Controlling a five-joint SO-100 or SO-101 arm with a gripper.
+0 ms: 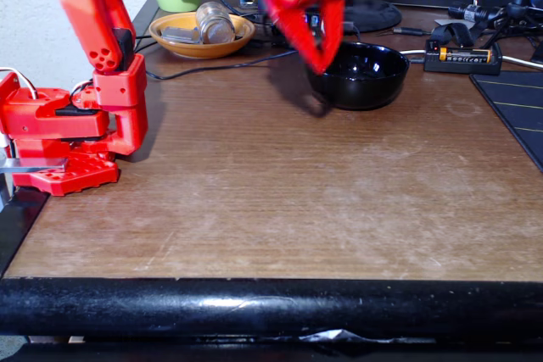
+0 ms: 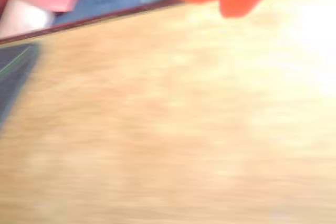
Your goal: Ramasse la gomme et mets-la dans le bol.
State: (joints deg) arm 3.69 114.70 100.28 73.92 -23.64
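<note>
I am hovering my gripper (image 1: 321, 64), jaws seemingly pressed narrow though I cannot tell around what, at the bowl's (image 1: 361, 91) near rim, needing centring before releasing.

Fixed view: the red arm (image 1: 93, 14) rose from its base (image 1: 72, 129) at the left and reached across the top of the frame. The gripper (image 1: 320, 64) hung downward, fingers converging to a point; motion blur hid any gap. Wrist view: blurred red gripper part at the top edge.
</note>
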